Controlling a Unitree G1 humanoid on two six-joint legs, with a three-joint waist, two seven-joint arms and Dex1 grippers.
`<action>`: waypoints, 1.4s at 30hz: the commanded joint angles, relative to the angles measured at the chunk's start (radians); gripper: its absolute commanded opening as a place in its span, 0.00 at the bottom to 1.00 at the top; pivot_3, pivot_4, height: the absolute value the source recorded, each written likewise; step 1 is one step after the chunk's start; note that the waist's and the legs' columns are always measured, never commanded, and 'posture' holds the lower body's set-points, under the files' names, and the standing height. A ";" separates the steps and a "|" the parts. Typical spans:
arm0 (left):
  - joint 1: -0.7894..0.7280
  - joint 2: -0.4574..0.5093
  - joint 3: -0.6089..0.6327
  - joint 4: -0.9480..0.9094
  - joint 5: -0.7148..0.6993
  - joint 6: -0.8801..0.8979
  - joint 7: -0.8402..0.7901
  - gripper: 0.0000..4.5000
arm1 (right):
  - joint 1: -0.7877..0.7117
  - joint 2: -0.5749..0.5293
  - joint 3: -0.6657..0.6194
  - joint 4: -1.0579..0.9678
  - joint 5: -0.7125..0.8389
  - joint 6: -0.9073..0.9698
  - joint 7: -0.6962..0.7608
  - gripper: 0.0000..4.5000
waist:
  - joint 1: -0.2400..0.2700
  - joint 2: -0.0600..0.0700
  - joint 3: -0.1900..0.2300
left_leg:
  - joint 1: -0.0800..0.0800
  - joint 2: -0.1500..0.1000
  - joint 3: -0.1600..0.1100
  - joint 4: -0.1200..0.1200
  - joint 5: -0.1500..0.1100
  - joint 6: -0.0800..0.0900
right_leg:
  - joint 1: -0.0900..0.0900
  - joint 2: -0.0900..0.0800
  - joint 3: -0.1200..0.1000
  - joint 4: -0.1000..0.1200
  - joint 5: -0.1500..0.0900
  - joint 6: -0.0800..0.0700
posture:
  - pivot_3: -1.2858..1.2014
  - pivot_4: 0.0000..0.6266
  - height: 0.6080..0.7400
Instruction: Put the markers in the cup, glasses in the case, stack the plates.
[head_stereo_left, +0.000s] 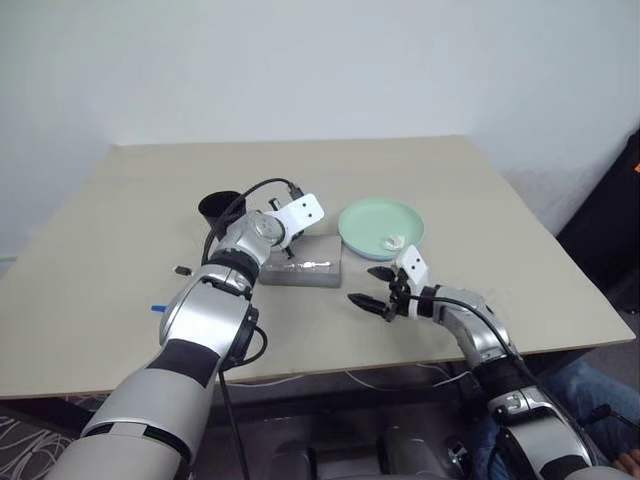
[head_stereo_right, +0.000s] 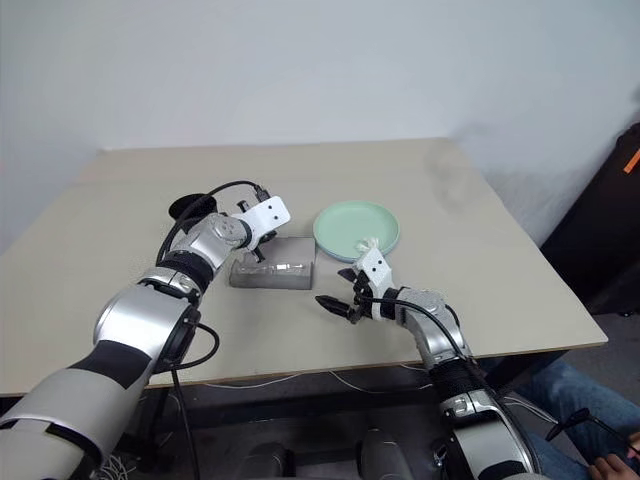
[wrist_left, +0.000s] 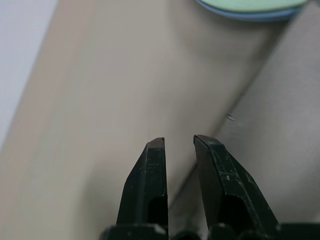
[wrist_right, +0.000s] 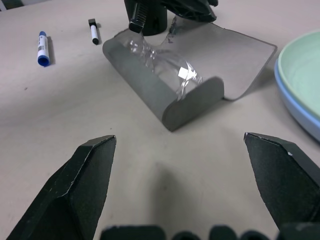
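Glasses (wrist_right: 160, 62) lie inside the open grey case (wrist_right: 165, 100), taken here as landmark, with its flap folded back flat on the table (head_stereo_left: 480, 200). Left gripper (wrist_left: 180, 150) hangs over the case's far end, fingers narrowly parted, nothing between them. Right gripper (head_stereo_left: 375, 305) hovers just in front of the case, jaws wide, empty. Behind the case stands the cup (head_stereo_left: 218, 207); beside it the mint plate sits on the blue plate (wrist_right: 300, 107). Blue marker (wrist_right: 42, 48) and black marker (wrist_right: 93, 31) lie on the case's other side.
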 joint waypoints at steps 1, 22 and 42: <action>-0.007 0.004 0.006 -0.012 -0.004 0.012 -0.055 0.20 | 0.000 -0.008 -0.015 -0.064 0.017 0.006 -0.006 0.99 | 0.000 0.000 0.000 | 0.000 0.000 0.000 0.000 0.000 0.000 | 0.000 0.000 0.000 0.000 0.000 0.000 | 0.52 0.00 1.00; 0.031 0.091 -0.045 -0.066 -0.004 -0.087 -0.506 0.20 | -0.065 0.025 -0.010 0.018 0.011 -0.022 0.003 0.99 | 0.001 0.000 -0.001 | 0.003 0.000 0.000 0.000 0.000 0.000 | 0.003 0.000 0.000 0.000 0.000 0.000 | 0.52 0.00 1.00; 0.156 0.184 -0.123 -0.266 -0.031 -0.166 -0.859 0.20 | -0.082 0.027 -0.005 0.044 0.009 -0.034 0.016 0.99 | -0.003 0.001 -0.003 | 0.013 0.000 0.001 -0.002 0.000 0.000 | 0.011 0.000 0.002 0.001 -0.002 -0.003 | 0.52 0.00 1.00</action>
